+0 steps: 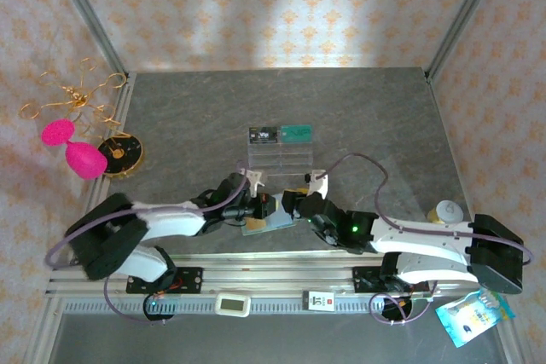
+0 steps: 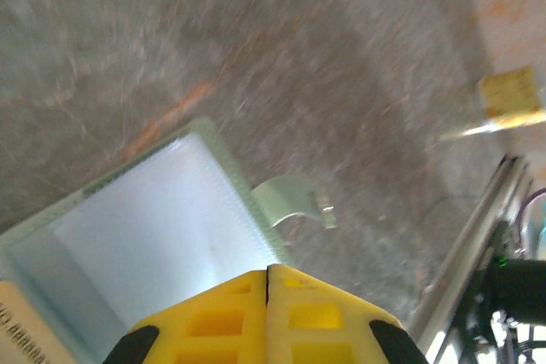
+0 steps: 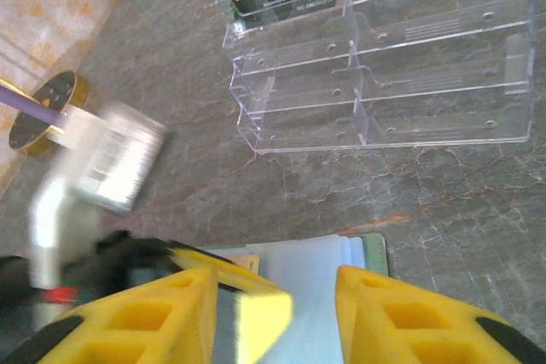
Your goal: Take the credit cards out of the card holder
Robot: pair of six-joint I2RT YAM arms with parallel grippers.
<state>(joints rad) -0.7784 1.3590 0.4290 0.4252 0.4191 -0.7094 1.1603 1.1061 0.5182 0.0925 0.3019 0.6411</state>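
Your left arm (image 1: pixel 166 221) and right arm (image 1: pixel 422 245) wear white shells, black joints, lilac cables (image 1: pixel 375 168) (one green light (image 1: pixel 352 229)); yellow tool fingers (image 2: pixel 213 321).

Grey marbled tabletop (image 1: pixel 213 108), enclosed by pale floral-patterned walls (image 1: pixel 256 6)
Clear plastic compartment tray (image 1: pixel 280 159), mid-tabletop, stepped tiers
Left edge: round black-and-gold disc (image 1: pixel 119 153); magenta two-lobed object (image 1: pixel 75 149) just beside it; tangle of gold wire (image 1: pixel 75 95) behind
Right edge: small white round container (image 1: pixel 449 210)
Near metal rail (image 1: pixel 273 283): white display unit (image 1: pixel 232 303); white tag (image 1: pixel 319 300); blue-and-white packet (image 1: pixel 472 314) at the right end
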